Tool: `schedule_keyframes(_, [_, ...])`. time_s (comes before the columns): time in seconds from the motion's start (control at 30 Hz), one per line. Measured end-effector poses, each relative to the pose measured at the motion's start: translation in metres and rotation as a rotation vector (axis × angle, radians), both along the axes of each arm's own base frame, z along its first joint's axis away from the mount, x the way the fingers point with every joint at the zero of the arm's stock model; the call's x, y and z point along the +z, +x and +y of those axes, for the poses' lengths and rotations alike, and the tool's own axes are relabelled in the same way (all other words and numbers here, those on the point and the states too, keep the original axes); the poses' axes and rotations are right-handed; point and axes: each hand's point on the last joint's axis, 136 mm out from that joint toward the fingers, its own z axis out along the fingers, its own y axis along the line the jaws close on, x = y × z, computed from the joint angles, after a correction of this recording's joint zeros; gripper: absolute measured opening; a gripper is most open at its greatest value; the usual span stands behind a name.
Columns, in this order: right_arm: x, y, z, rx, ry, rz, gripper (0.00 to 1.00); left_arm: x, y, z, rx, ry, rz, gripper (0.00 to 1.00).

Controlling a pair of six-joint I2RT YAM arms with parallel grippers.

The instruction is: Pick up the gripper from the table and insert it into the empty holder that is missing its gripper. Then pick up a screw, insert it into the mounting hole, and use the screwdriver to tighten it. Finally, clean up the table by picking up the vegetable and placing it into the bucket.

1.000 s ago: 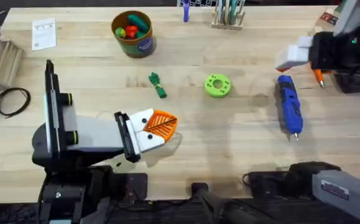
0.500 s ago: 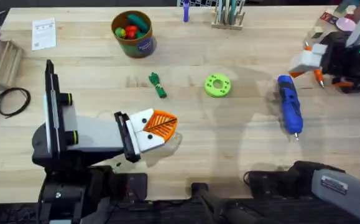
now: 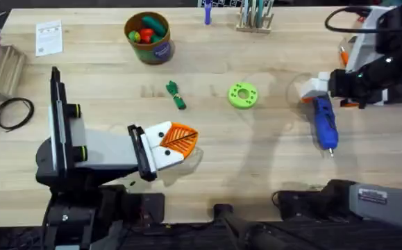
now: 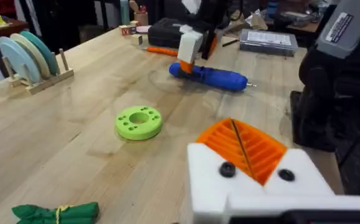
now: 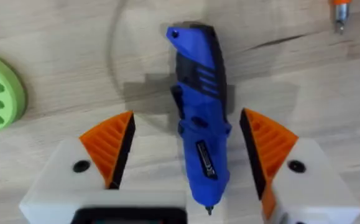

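The right end effector (image 5: 189,155) hangs released, its orange pads straddling the blue screwdriver (image 3: 323,121) on the counter (image 3: 256,167) — not yet gripped. The left end effector (image 3: 176,142) rests clenched. The green leafy vegetable (image 3: 176,94) lies well apart from the bucket (image 3: 148,36) — cleanup remains.
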Motion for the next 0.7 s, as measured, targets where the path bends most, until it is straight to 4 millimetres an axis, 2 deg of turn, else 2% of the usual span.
schedule_keyframes(0.37, [-0.047,0.006,-0.001,0.053,0.018,0.121,0.973,0.0,0.0,0.0,0.0,0.0,0.0,0.005])
schedule_keyframes(0.7, [-0.049,0.008,-0.002,0.074,0.017,0.129,0.96,0.0,0.0,0.0,0.0,0.0,0.0,0.005])
